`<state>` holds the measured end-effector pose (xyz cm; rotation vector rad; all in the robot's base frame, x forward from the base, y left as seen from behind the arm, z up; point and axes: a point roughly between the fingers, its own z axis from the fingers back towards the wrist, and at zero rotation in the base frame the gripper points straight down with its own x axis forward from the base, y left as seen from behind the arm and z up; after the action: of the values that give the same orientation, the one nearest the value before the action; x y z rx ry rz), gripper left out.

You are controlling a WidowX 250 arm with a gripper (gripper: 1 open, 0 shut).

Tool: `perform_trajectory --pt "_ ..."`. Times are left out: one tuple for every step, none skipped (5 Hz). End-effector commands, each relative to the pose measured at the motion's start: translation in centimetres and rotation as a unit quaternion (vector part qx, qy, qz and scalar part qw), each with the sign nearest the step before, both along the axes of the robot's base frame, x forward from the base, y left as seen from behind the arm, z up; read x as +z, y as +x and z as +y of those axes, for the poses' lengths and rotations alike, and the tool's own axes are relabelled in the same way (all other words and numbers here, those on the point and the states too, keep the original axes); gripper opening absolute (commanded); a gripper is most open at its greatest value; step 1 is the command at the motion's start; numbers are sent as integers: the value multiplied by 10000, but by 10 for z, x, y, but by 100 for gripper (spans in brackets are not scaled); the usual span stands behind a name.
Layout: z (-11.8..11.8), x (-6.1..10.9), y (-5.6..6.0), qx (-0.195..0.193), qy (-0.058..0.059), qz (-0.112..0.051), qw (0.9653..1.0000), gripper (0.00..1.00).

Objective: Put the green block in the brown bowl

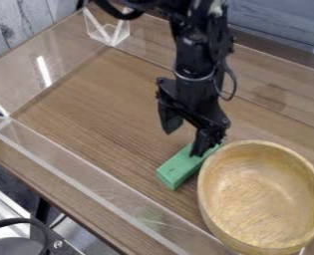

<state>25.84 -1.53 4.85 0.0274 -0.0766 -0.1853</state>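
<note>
The green block (179,170) lies flat on the wooden table, its far end running under the gripper. My gripper (190,136) points straight down just above that far end, its black fingers (171,121) spread open with nothing between them. I cannot tell whether the fingertips touch the block. The brown bowl (262,195) stands right of the block, its thick rim close to the gripper's right finger. The bowl is empty.
A clear acrylic wall (66,167) runs along the table's near-left edge. A small clear stand (109,28) sits at the back. Black cables (26,239) lie at the lower left, off the table.
</note>
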Motion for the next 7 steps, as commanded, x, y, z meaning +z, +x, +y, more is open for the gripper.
perform_trajectory --pt "-4 1 6 -91 27 -37 9999 100" --pt "-7 -8 4 -155 64 131 9998 100" --pt "-7 -22 0 -125 90 221 9996 100" --pt "-6 -31 -4 -103 121 317 9994 100" --pt "-6 -36 -11 17 138 468 9988 100" --pt "-5 -38 -17 128 158 621 9979 100" --pt "-9 -41 -17 122 206 634 9977 0"
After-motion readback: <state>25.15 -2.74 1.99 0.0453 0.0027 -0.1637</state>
